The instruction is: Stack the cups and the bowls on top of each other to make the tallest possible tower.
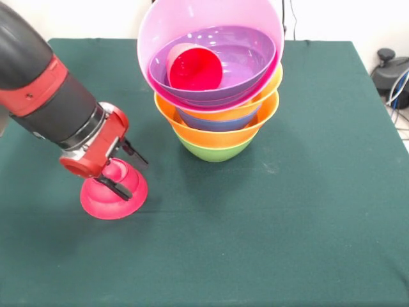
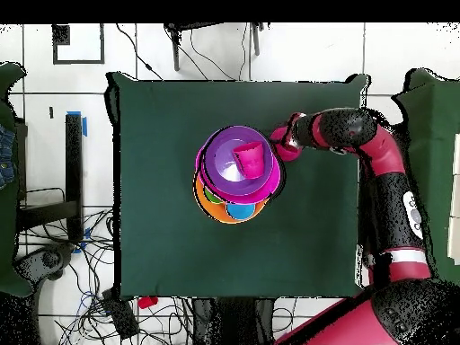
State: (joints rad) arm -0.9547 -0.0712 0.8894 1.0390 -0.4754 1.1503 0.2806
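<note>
Tool (image 1: pixel 121 167) down at the desk (image 1: pixel 287 224), black fingers closed across the upturned red bowl (image 1: pixel 115 190) — gripping its base. Just beside, toward the middle, the tower (image 1: pixel 214 96) — red cup (image 1: pixel 193 66) lying in its purple bowl (image 1: pixel 246 61).

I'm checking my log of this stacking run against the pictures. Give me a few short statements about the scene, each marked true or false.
1. The tower has a green bowl at its base. True.
2. A red cup lies on its side in the purple bowl. True.
3. The pink bowl sits level. False: it tilts.
4. The claw is over the tower. False: it is at the small red bowl on the table.
5. The small red bowl stands rim up. False: rim down.
</note>
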